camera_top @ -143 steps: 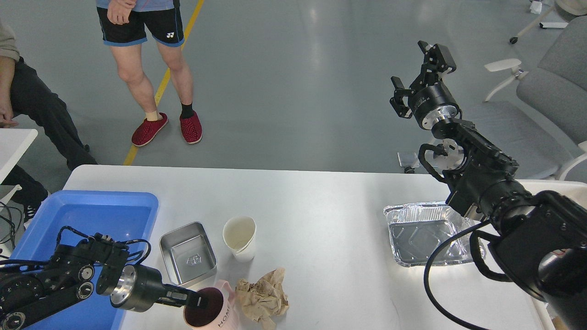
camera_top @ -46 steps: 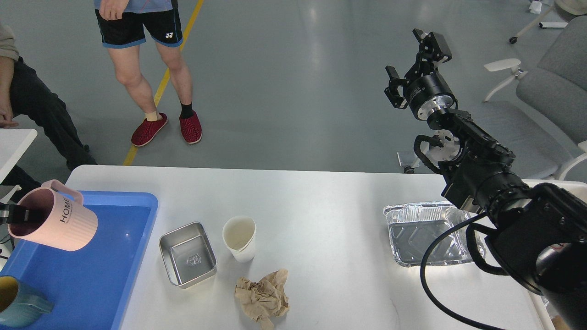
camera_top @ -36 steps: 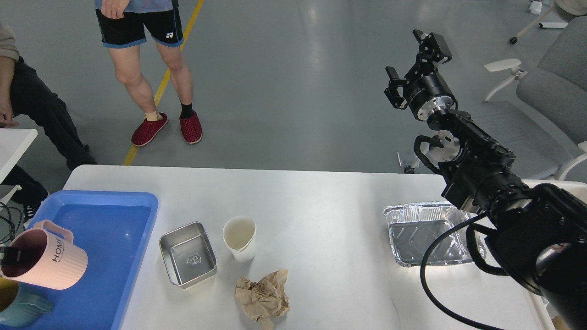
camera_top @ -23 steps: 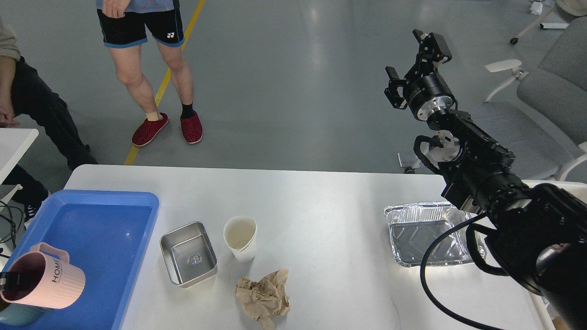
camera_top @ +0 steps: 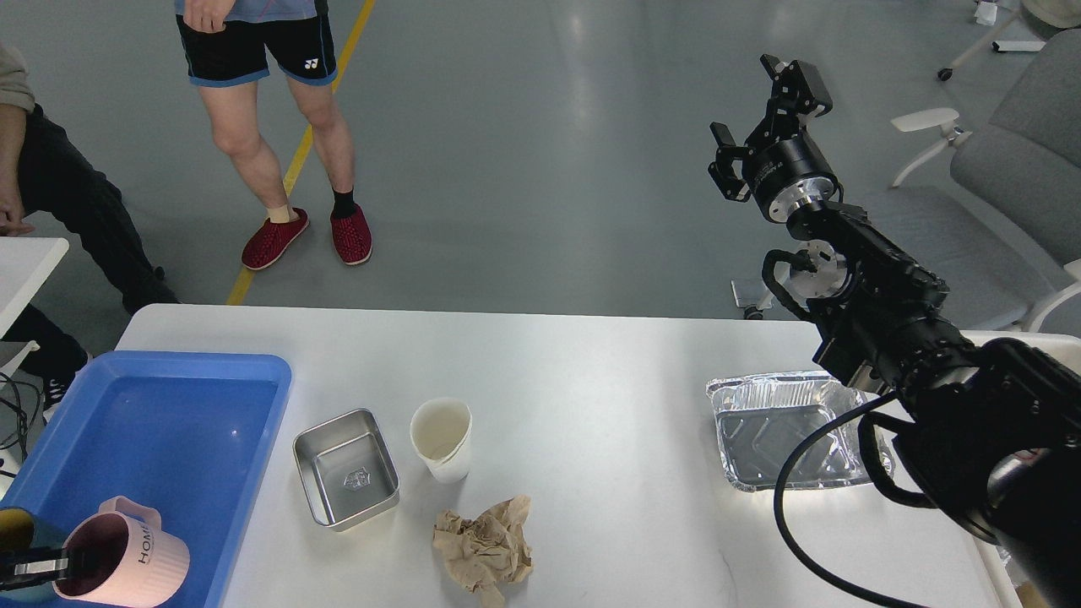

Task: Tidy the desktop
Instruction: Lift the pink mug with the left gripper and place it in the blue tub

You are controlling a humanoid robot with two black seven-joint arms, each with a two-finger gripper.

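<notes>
- left fingers [camera_top: 38, 566] pinch the pink ribbed plastic mug [camera_top: 127, 559] by its rim, low in the blue plastic tray [camera_top: 245, 439], probably dropping it off
- right fingers [camera_top: 764, 114] spread, parked above the white table [camera_top: 591, 380]

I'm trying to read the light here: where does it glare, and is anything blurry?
Head view: the foil tray shines hardest, with a bright patch on the desktop along its near edge; pale streaks of overhead light reflect off the grey floor; the steel tin shows a softer sheen; shadows are faint; nothing looks blurred, even the right claw.
</notes>
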